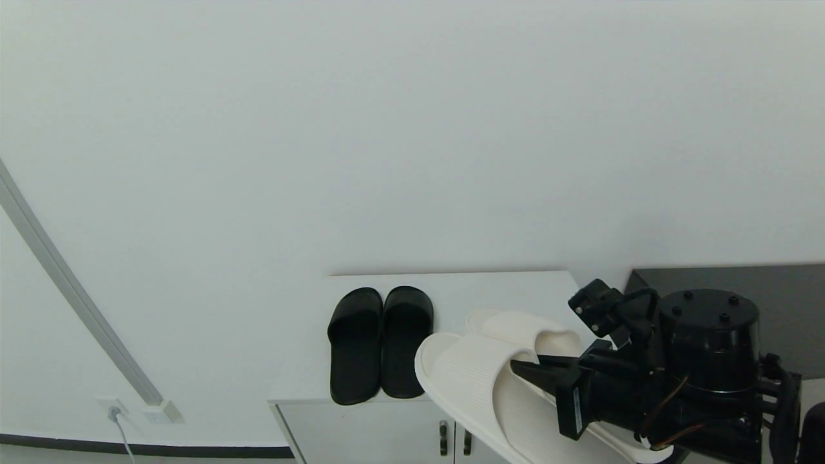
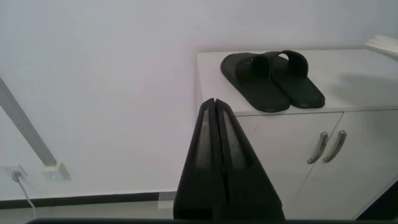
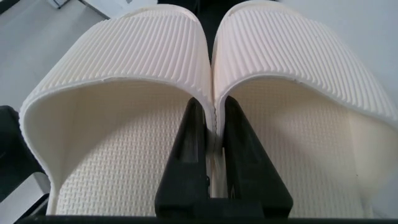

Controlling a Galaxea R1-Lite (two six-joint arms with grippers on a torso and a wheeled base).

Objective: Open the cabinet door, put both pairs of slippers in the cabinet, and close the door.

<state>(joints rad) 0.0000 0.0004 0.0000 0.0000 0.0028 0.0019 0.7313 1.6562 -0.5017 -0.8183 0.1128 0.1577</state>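
**Asker:** What's in your right pincer (image 1: 525, 374)?

**Me:** The white pair (image 1: 470, 386). My two fingers run in from the heel end and squeeze the inner walls of both slippers together, so the pair hangs as one. Its long axis lies in line with my fingers, toes pointing away from my wrist, toward the cabinet (image 1: 509, 290).

**Asker:** Is it off the top?

**Me:** It's tilted, toes high and heels low toward me, and it overlaps the front edge. I can't tell whether the toes touch the top.

**Asker:** And the left pincer (image 2: 215, 107)?

**Me:** Fingers pressed flat together, nothing between them. It sits out in front of the cabinet, short of it.

**Asker:** Where is everything else?

**Me:** The black pair (image 2: 273, 78) lies side by side on the top, beyond my left fingertips. It's near the white pair, on my left arm's side of it. The doors (image 2: 280, 155) are shut. The two handles (image 2: 319, 148) stand upright, close together at the seam, beyond my left tips and over toward my right arm.

**Asker:** So which arm opens?

**Me:** The left, I'd judge. The right is loaded, and the white pair hangs near the seam, above the handles. The left is free, but it must spread first, then take a handle with one finger on either side of the upright bar and pull back toward me. I'd watch the door's swing, since the slippers hang close to its path.
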